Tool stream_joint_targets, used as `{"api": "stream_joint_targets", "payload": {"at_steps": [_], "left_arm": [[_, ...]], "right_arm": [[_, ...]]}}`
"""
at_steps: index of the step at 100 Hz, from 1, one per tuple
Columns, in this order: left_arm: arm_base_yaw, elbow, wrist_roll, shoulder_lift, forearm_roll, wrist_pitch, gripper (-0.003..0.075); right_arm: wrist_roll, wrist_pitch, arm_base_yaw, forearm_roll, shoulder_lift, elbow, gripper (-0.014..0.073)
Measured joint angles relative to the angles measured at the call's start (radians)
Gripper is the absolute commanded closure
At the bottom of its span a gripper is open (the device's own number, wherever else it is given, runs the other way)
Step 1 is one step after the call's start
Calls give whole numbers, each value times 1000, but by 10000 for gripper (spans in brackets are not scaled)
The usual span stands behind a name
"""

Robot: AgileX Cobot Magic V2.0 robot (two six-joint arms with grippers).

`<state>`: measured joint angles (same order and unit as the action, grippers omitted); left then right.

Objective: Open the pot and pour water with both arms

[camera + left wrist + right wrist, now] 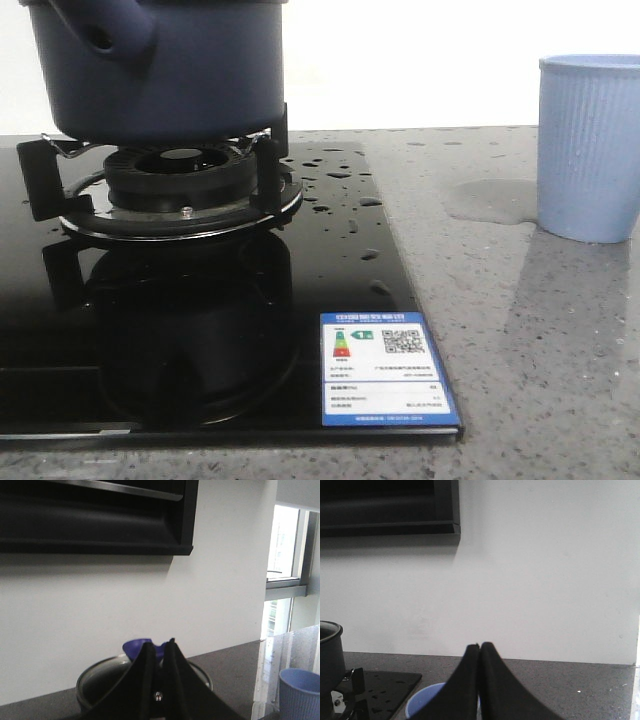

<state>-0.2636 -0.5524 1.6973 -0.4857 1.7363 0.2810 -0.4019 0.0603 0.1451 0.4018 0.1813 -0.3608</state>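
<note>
Pot (pixel 160 75) on burner, lid (pixel 100 677) on behind left gripper (pixel 159 647) — both grippers pressed together, empty (right gripper (pixel 479 646) above cup (pixel 590 150)). Open fingers, grip handle (pixel 105 30) squarely.

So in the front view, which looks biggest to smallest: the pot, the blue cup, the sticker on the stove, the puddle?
1. Pot, though cropped by the picture's edge.
2. Blue cup, partly cropped, close to the sticker.
3. Label sticker, which sits nearest the camera, so it may only look big.
4. Puddle.

navy blue pot (pixel 160 70), lt blue ribbed cup (pixel 590 150), blk glossy hob (pixel 200 300), grey speckled counter (pixel 540 350)
</note>
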Motion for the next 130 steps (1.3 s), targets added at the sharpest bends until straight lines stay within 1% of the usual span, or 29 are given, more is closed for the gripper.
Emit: {"api": "stream_joint_targets", "payload": {"at_steps": [18, 35, 92, 106, 113, 117, 122, 123, 124, 125, 126, 127, 128, 129, 130], "left_arm": [[0, 155, -2, 176, -4, -14, 740], [0, 207, -2, 284, -4, -14, 740], [0, 209, -2, 295, -4, -15, 740], [0, 209, -2, 295, -21, -47, 740], [0, 210, -32, 295, -133, -56, 740], [0, 212, -92, 295, -263, -56, 740], [0, 216, -249, 295, -471, -50, 740], [0, 215, -307, 295, -538, -49, 740], [0, 218, -338, 295, -571, -46, 740], [0, 218, -404, 295, -644, -44, 740], [0, 220, -439, 295, -680, -44, 740], [0, 220, -508, 295, -717, -39, 740], [0, 222, -544, 295, -790, -37, 740], [0, 224, -580, 295, -827, -31, 740], [0, 227, -651, 295, -899, -27, 740]], "right_arm": [[0, 4, 0, 0, -39, 33, 669], [0, 5, 0, 0, -39, 35, 669], [0, 5, 0, -2, -39, 35, 669], [0, 5, 0, -2, -39, 35, 669], [0, 5, 0, -2, -39, 35, 669], [0, 5, 0, -2, -39, 35, 669], [0, 5, 0, -2, -39, 35, 669], [0, 5, 0, -2, -39, 35, 669], [0, 5, 0, -2, -39, 35, 669], [0, 5, 0, -2, -39, 35, 669], [0, 5, 0, -2, -39, 35, 669], [0, 5, 0, -2, -39, 35, 669], [0, 5, 0, -2, -39, 35, 669], [0, 5, 0, -2, -39, 35, 669], [0, 5, 0, -2, -39, 35, 669]]}}
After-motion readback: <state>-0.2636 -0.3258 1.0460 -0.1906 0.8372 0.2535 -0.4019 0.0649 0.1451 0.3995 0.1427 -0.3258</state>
